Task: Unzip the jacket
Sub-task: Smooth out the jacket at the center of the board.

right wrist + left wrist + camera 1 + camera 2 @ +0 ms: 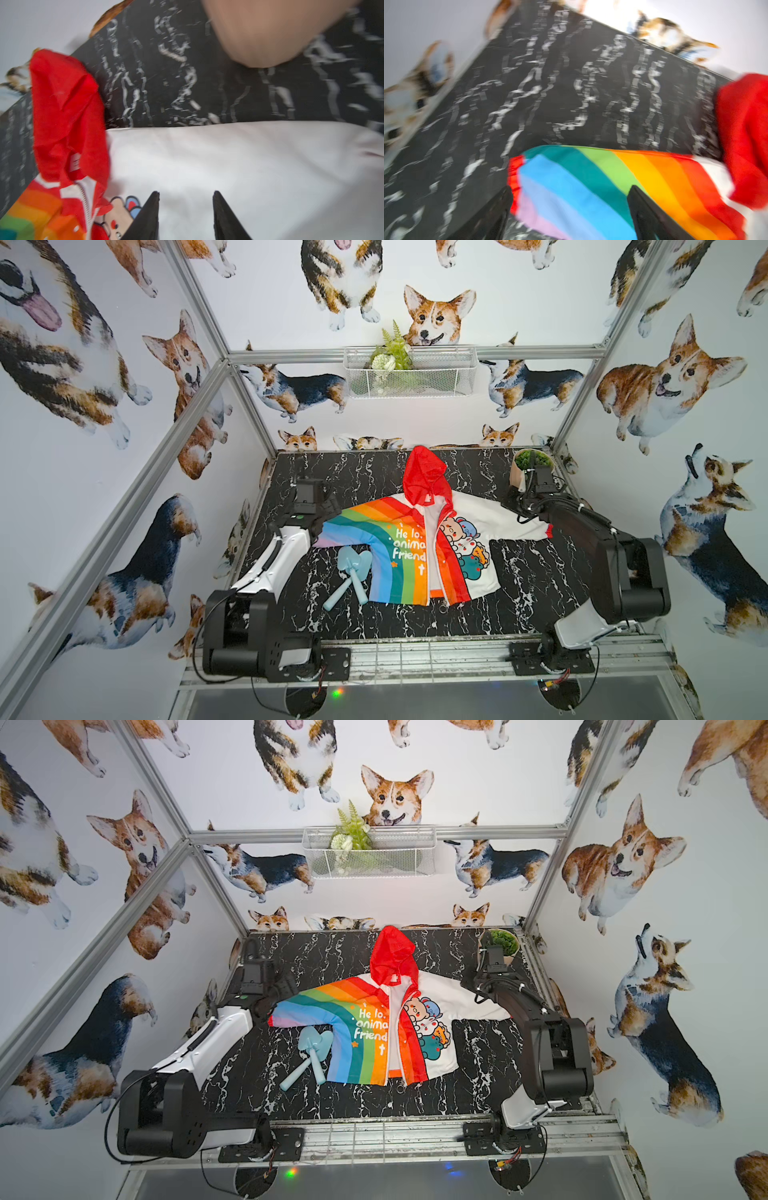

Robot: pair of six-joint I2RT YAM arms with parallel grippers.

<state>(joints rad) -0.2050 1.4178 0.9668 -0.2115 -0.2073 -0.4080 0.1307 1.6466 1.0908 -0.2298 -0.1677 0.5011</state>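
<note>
The jacket [409, 547] [370, 1031] lies flat on the black marbled table [519, 593], red hood [426, 477] toward the back wall. Its front halves lie parted along the white zipper [435, 560], and white lining shows between them. My left gripper [330, 508] [570, 188] hovers over the rainbow sleeve [581, 187] by its red cuff, jaws wide open and nothing pinched. My right gripper [519, 512] [186, 192] is above the white sleeve [249, 166], jaws apart and empty. The zipper teeth [86, 197] show near the hood in the right wrist view.
Two light-blue toy shovels [349, 574] lie just left of the jacket's hem. A potted plant [532, 464] stands at the back right corner, close behind the right arm. A wire basket [411, 371] with greenery hangs on the back wall. Metal frame posts bound the table.
</note>
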